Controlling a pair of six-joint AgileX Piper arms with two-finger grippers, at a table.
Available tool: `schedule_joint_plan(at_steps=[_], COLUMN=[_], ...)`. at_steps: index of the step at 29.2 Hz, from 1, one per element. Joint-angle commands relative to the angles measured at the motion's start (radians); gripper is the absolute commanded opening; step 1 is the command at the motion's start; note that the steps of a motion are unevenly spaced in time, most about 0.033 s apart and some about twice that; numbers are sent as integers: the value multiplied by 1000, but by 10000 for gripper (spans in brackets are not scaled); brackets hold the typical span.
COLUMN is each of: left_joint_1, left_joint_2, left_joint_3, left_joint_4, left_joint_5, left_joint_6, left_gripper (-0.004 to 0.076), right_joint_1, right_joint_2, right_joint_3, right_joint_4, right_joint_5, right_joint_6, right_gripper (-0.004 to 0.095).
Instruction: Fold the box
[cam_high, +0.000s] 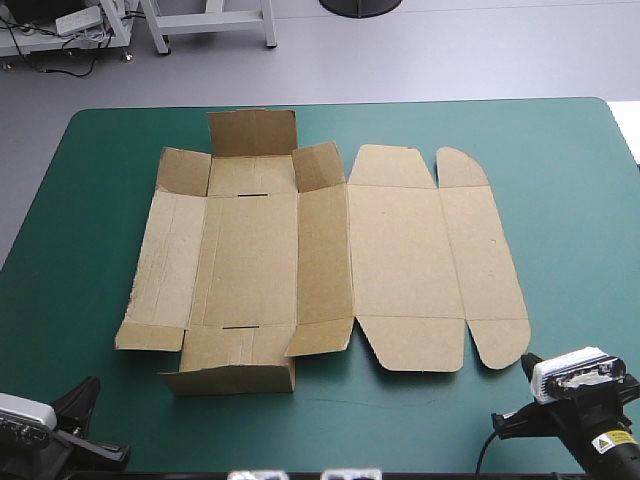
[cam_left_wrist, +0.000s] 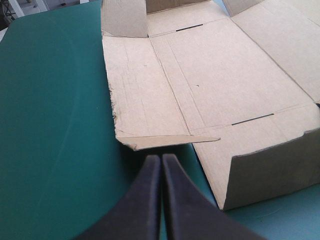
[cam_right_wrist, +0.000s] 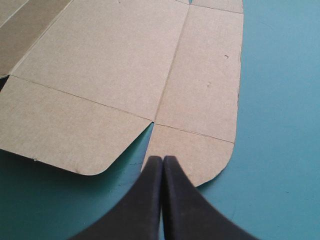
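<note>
The brown box lies as a cut sheet in the middle of the teal-green table, mostly flat. Its far end flap and near end flap on the left half stand partly raised. My left gripper is shut, its tip just short of the box's near left corner flap. My right gripper is shut too, its tip over the rounded near right flap of the box. In the high view both arms sit at the near table edge, the left gripper and the right gripper apart from the sheet.
Bare teal-green cover surrounds the sheet on all sides, widest to the left and right. Beyond the table's far edge is grey floor.
</note>
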Motion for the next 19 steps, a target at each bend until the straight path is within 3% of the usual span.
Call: schedule_joint_plan(at_steps=[1, 13, 19], left_joint_1=[-6, -6, -6], left_joint_2=[-9, -2, 105], left_joint_3=[-24, -41, -181], left_joint_4=[5, -4, -4], left_joint_5=[-69, -69, -65], left_joint_6=[-2, -2, -2], left_gripper=[-6, -6, -6], right_joint_1=[3, 3, 3], right_joint_2=[11, 11, 11], right_joint_3=[-27, -27, -27], right_joint_4=[28, 28, 28], right_joint_5=[-62, -62, -62], right_joint_6=[-8, -4, -4], right_gripper=[-25, -25, -25])
